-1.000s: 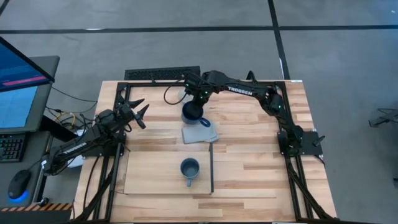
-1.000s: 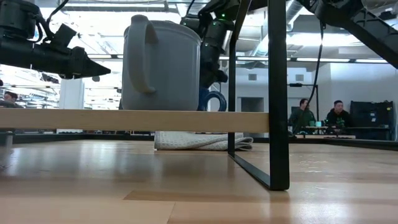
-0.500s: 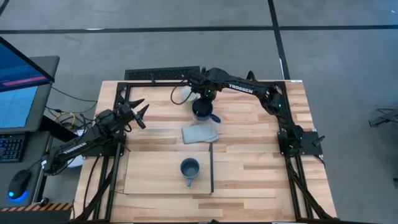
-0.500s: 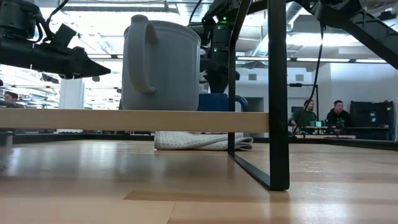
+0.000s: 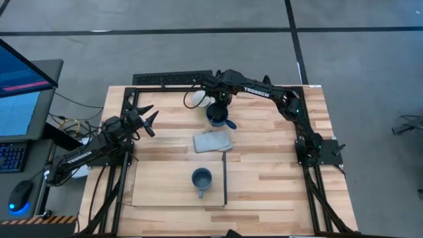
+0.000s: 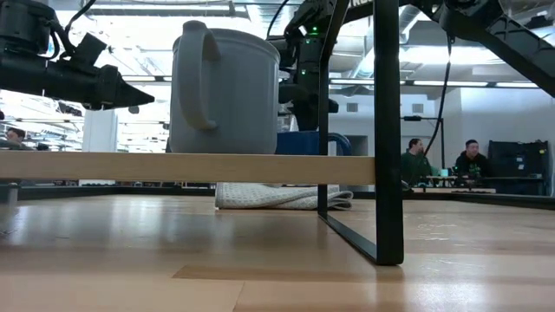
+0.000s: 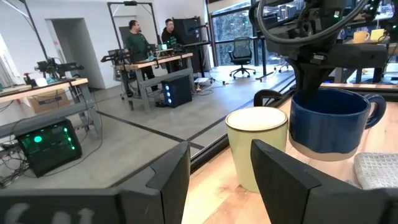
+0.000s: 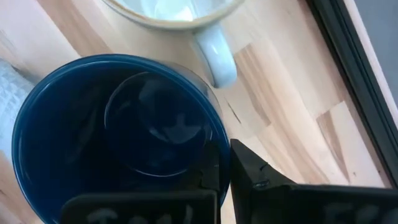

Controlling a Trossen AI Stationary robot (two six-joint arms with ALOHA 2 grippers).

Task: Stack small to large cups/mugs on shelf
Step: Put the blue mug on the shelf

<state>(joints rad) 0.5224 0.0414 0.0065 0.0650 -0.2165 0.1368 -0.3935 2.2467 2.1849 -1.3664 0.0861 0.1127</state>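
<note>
My right gripper (image 5: 219, 104) is shut on the dark navy mug (image 5: 217, 117) at the table's far middle, right of the cream-white mug (image 5: 193, 99), which stands upright on the tabletop. The small slate mug (image 5: 201, 178) stands upright on the pale plywood shelf (image 5: 158, 185), and looms large in the low view (image 6: 225, 87). My left gripper (image 5: 147, 119) is open and empty over the table's left side, facing both far mugs (image 7: 258, 146). My right gripper pinches the navy mug's rim (image 8: 219, 142), one finger (image 8: 210, 167) inside the cup and one (image 8: 249, 174) outside. The fingers come from above, pointing down. The mug stays upright, its handle (image 5: 230, 125) toward the right near side; whether its base touches the table I cannot tell.
A grey folded cloth (image 5: 213, 141) lies between the navy mug and the shelf's far edge. The shelf's thin black strip and leg (image 6: 388, 130) stand along its right side. A black frame (image 5: 172, 79) runs along the far edge. People sit in the room beyond (image 6: 425, 160).
My right gripper has carried the navy mug from above the cloth's far edge toward the table's right and far side and has kept it at about the same height. The mug has stayed upright in the hold.
</note>
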